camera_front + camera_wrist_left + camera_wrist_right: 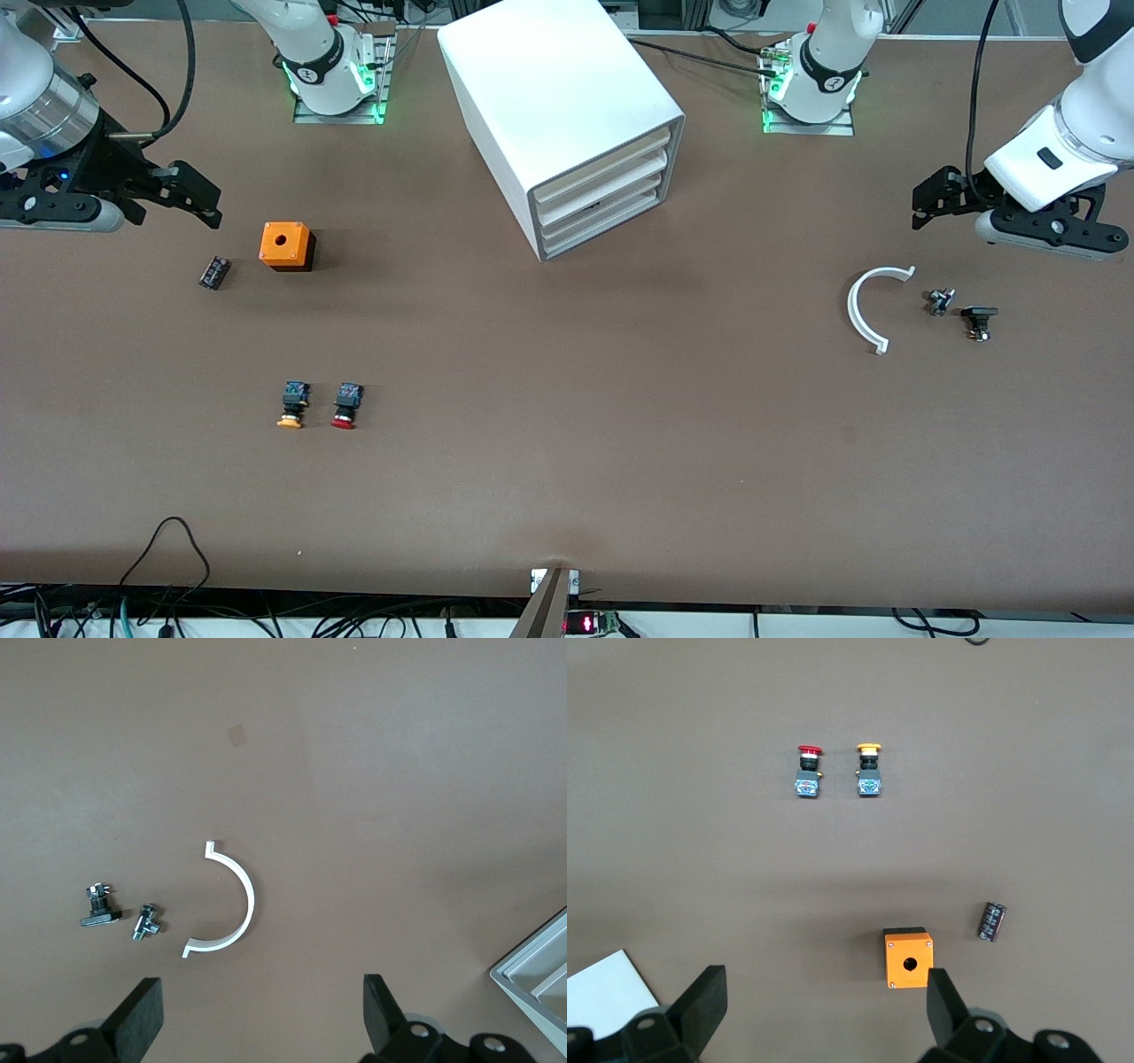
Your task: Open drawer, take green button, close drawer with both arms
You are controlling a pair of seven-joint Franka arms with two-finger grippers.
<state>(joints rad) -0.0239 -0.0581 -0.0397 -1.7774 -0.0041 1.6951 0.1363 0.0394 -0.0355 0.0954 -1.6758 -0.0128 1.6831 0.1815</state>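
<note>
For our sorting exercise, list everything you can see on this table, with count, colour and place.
cabinet: one, white, three shut drawers, between the arm bases.
box: one, orange, toward the right arm's end.
black cylinder: one, beside the box.
orange-capped button: one, nearer the camera than the box.
red-capped button: one, beside it.
curved strip: one, white, toward the left arm's end.
metal fitting: one, silver, beside the strip.
black part: one, beside the fitting.
left claw: open, above the strip's end.
right claw: open, above the box's end.

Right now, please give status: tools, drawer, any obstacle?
Left tool open, over the table's left-arm end; right tool open, over the right-arm end. Lowest drawer shut, green button unseen. Nothing in front of the cabinet.
</note>
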